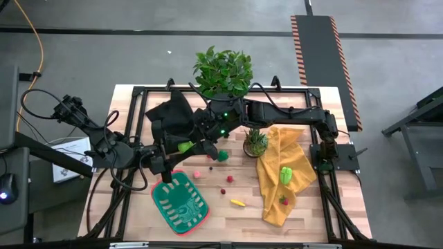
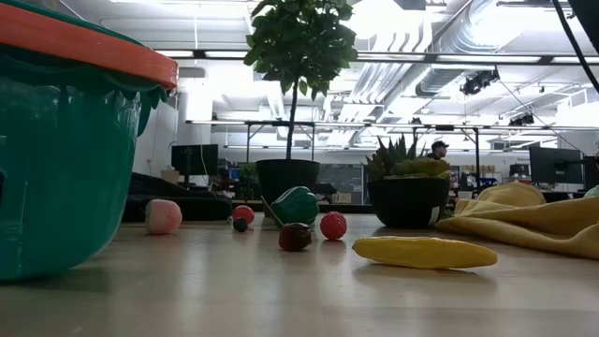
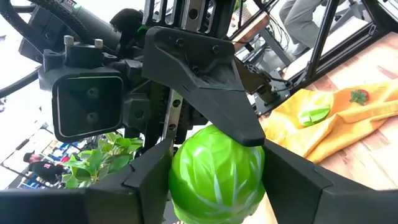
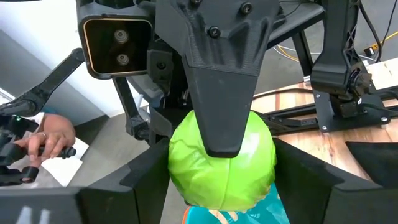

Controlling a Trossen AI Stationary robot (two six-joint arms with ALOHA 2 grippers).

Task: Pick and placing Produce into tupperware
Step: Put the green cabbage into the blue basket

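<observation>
Green and round, the toy cabbage is clamped between both the left hand and the right hand above the tupperware, so a hand-over seems underway; one hand must let go before lowering.

green cabbage aloft — tupperware empty

Bright open office, grey floor
</observation>
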